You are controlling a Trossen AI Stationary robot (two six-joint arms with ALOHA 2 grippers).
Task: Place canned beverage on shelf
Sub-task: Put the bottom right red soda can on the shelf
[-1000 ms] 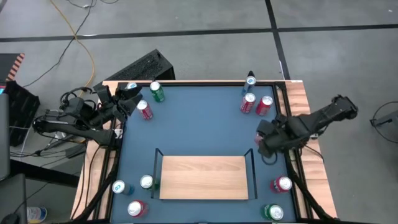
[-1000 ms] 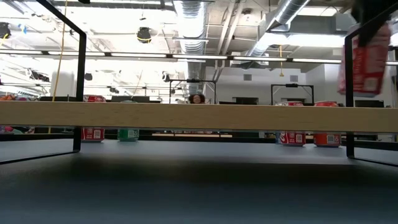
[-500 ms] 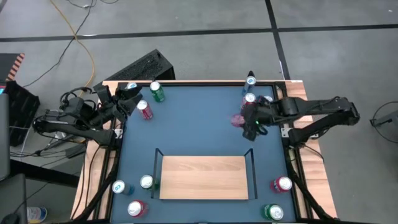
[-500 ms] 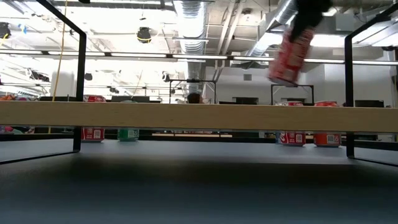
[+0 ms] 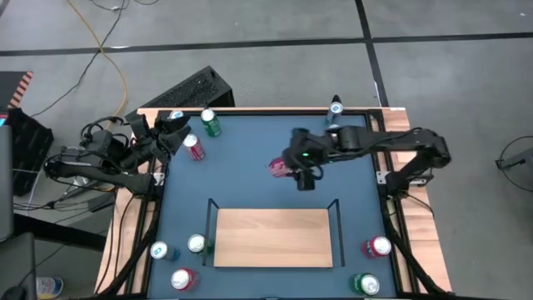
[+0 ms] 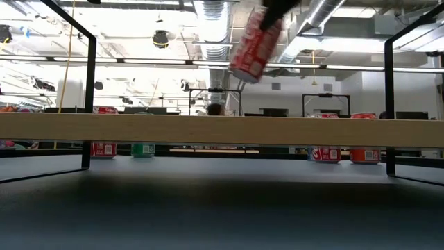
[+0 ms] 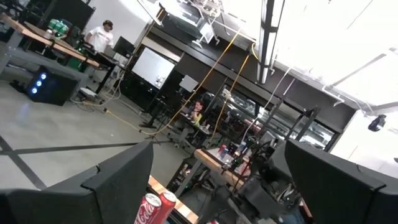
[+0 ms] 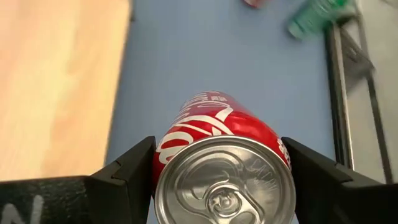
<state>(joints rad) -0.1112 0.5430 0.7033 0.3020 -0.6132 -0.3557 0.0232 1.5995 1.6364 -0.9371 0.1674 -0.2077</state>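
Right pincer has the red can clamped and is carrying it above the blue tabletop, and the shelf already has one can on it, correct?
Not quite. The shelf is bare in the high view. The rest holds: the right pincer has the red can clamped, above the blue tabletop.

Blue tabletop [image 5: 266, 158] carried bare wood shelf [image 5: 273, 237] near front edge, w/ upright cans [image 5: 193, 148] standing at its corners.

The can [image 8: 222, 163] is red with white script lettering and a silver top, the shelf [image 5: 273, 237] is light wood with black rails, and the tabletop [image 5: 250, 162] is blue.
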